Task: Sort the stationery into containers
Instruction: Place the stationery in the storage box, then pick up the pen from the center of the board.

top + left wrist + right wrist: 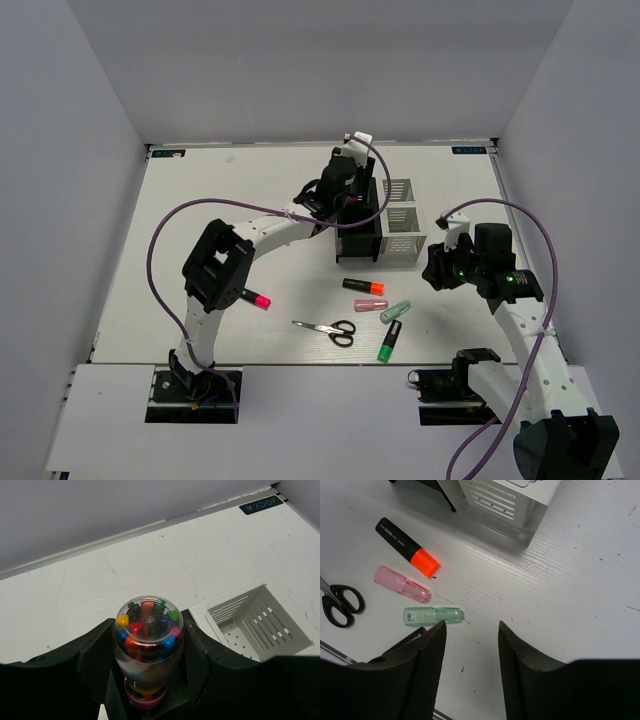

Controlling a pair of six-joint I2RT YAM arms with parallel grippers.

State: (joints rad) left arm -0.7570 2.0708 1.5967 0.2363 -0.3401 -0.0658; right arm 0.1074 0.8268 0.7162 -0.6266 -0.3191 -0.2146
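Observation:
My left gripper (348, 195) is over the black organizer (358, 238), shut on a clear tube of coloured pins (148, 645) with a pink base. The tube stands down in a black compartment between my fingers (95, 665). The white organizer (402, 232) stands next to it on the right and shows in the left wrist view (260, 625). My right gripper (440, 268) is open and empty above the table. The mint tube (434, 615) lies just left of it, with the pale pink tube (402, 584) and orange marker (407, 547) further left. The scissors (328, 329), green marker (390, 340) and pink marker (255, 298) lie on the table.
The white organizer's corner (505, 495) stands at the top of the right wrist view. White walls enclose the table on three sides. A purple cable (160, 250) loops off the left arm.

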